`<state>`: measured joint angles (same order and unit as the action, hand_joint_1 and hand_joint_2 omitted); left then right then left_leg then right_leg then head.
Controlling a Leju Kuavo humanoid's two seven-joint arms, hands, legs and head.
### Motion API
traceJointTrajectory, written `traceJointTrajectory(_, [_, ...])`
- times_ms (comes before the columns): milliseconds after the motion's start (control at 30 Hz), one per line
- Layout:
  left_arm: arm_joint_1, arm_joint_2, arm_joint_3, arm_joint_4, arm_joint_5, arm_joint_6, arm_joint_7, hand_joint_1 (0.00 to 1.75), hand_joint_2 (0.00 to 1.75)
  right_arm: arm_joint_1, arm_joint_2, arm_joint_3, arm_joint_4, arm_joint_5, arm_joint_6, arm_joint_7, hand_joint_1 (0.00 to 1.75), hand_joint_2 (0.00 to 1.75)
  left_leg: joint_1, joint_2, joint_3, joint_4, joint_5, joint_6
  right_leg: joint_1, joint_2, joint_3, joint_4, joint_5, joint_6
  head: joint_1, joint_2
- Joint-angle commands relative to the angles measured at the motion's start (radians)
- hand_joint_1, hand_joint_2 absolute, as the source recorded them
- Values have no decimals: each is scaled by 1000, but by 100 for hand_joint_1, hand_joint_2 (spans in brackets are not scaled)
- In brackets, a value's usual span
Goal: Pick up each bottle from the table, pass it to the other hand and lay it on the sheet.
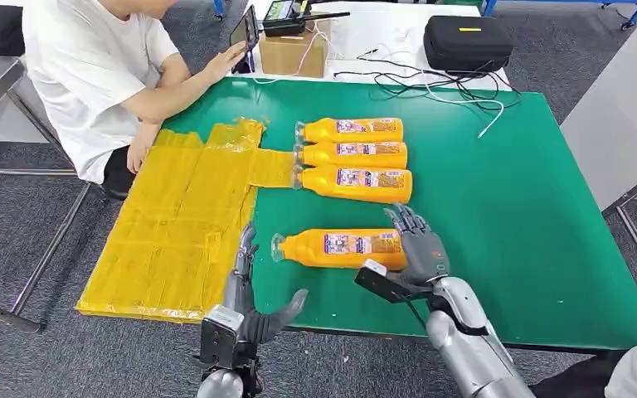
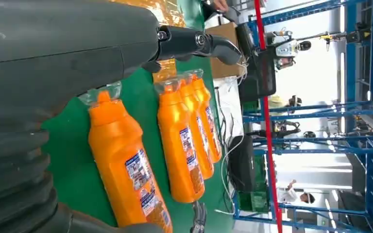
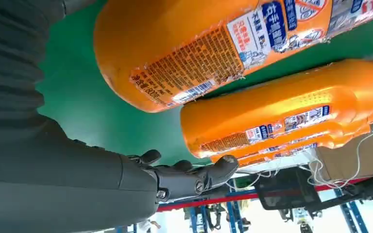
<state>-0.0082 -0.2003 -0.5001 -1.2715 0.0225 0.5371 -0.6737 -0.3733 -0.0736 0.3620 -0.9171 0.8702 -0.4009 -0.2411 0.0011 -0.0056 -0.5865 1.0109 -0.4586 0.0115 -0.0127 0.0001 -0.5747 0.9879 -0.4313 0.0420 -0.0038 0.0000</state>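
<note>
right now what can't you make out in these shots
- Whether the right hand touches the near bottle: head view, the hand covers the bottle's base; the right wrist view doesn't settle it.
- Label text on the three far bottles: too small in the head view.
- Near bottle's base: cut off by the left wrist picture's edge.
- The person's phone screen: seen at an angle, head view.
</note>
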Motion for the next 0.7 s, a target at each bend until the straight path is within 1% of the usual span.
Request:
traceJointTrajectory(33, [-26, 4, 8, 24, -18, -15, 9, 0, 175, -45, -4, 79, 42, -16, 37, -15, 0, 175, 0, 1, 2, -1, 0, -1, 0, 1, 2, -1, 0, -1, 0, 0])
traceJointTrajectory(200, [-28, 4, 2, 20, -25, -19, 11, 0, 175, -27, -4, 98, 0, -25, 27, -43, 0, 175, 0, 1, 2, 0, -1, -1, 0, 1, 1, 0, 0, -1, 0, 0])
traceJointTrajectory(267, [-35, 3, -4, 28, -24, -29, 12, 0, 175, 5, 4, 101, -66, -77, 1, -126, 0, 175, 0, 1, 2, 0, -1, -1, 1, 0, 1, 0, 0, -2, 0, 0])
traceJointTrajectory(333, [-43, -1, -9, 43, -23, -34, 11, 0, 175, 45, 11, 105, -150, -118, -11, -159, 0, 175, 1, 0, 2, 0, -1, -1, 1, 0, 2, 0, -1, -2, 0, 0])
traceJointTrajectory(400, [-44, -5, -10, 52, -19, -29, 3, 0, 175, 89, 10, 123, -258, -140, -8, -160, 0, 175, 1, 0, 2, 0, -1, -1, 1, 0, 2, 0, -1, -2, 0, 0])
traceJointTrajectory(500, [-47, -7, -4, 56, -15, -17, -6, 0, 175, 121, -3, 146, -341, -167, 16, -148, 0, 175, 1, -1, 2, 0, -1, -1, 1, -1, 2, 0, -1, -2, 0, 0])
traceJointTrajectory(567, [-67, -21, 28, 74, 1, 15, -24, 0, 175, 125, -7, 169, -365, -177, 29, -151, 0, 175, 0, 0, 3, -1, -1, -1, 1, 0, 2, -1, -1, -2, 0, 0])
traceJointTrajectory(667, [-95, -27, 48, 110, 21, 13, -24, 0, 175, 119, -5, 181, -364, -184, 32, -152, 0, 175, 0, 0, 1, 0, 0, -1, 0, -1, 1, 0, 0, -1, 0, 0])
traceJointTrajectory(700, [-98, -46, 78, 117, 23, 31, -24, 0, 175, 115, -2, 183, -358, -196, 33, -159, 0, 175, 1, 0, 3, 0, -1, -1, 1, 0, 2, 0, 0, -2, 0, 0])
